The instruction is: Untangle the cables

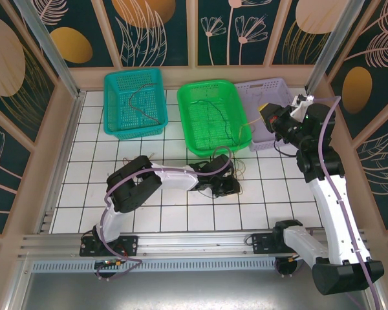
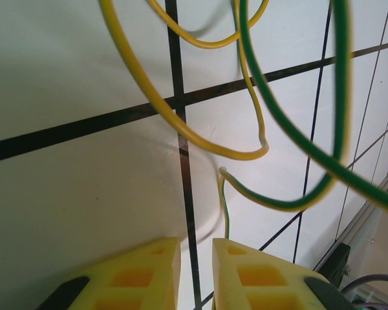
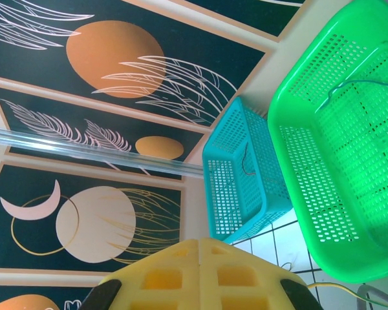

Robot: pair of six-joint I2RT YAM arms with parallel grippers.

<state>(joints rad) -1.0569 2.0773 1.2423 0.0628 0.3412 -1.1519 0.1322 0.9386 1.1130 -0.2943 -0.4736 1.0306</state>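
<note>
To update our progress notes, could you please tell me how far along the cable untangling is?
Not done yet: one cable lies in the teal basket, another cable in the green basket. In hand: the left jaws stand narrowly apart over a yellow cable and a green cable on the table; the right jaws are shut near the lilac basket. Left: those two loop across each other.

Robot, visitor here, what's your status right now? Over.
Left gripper low on table, jaws narrowly apart. Right gripper shut, raised. Yellow cable and green cable crossing in loops, not yet untangled. Green basket close ahead.
</note>
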